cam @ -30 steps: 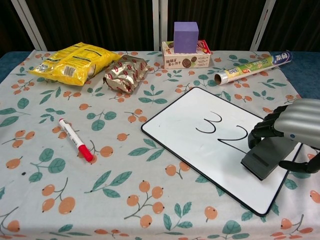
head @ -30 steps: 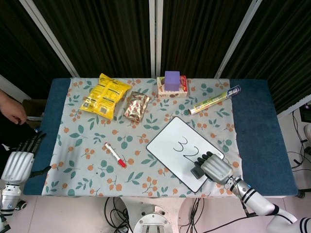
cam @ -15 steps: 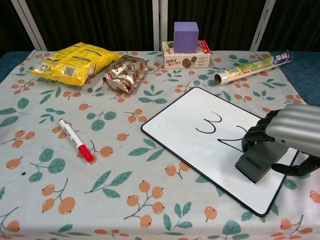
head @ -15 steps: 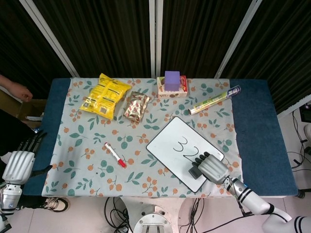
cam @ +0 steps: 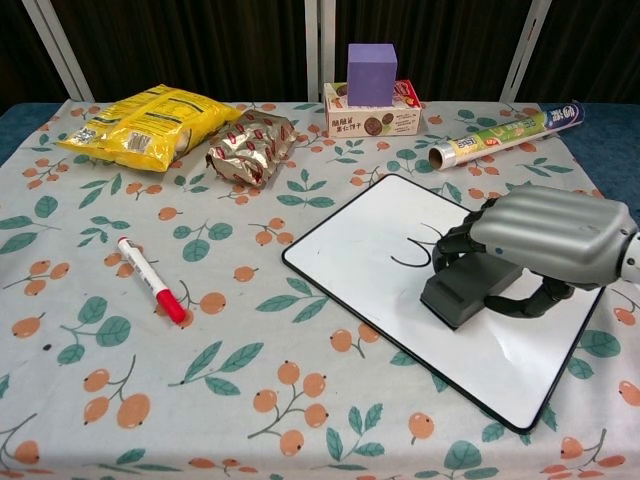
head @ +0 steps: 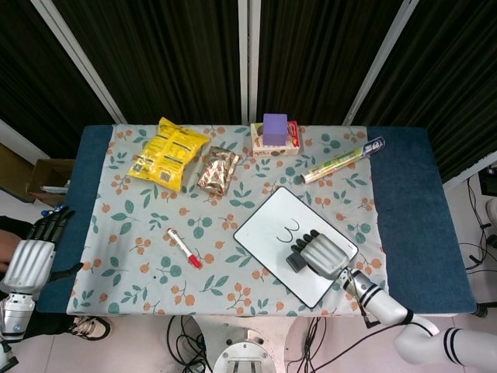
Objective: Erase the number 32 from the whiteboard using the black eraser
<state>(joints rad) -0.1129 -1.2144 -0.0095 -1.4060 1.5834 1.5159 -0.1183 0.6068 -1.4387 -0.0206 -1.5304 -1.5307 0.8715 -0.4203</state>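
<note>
Observed right hand clamped around eraser, fingers curled over its top, thumb beneath its near side. Found eraser pressed flat on whiteboard, just right of digit 3, whose right portion was hidden behind eraser and fingers. Could not make out any 2; that spot lay under hand. Noted whiteboard lying angled on floral tablecloth. Saw left hand off table's left edge, holding nothing, fingers extended and spread. Recorded red marker left of whiteboard, well apart. Logged yellow bag, foil packet, purple cube atop box, and roll along far side.
</note>
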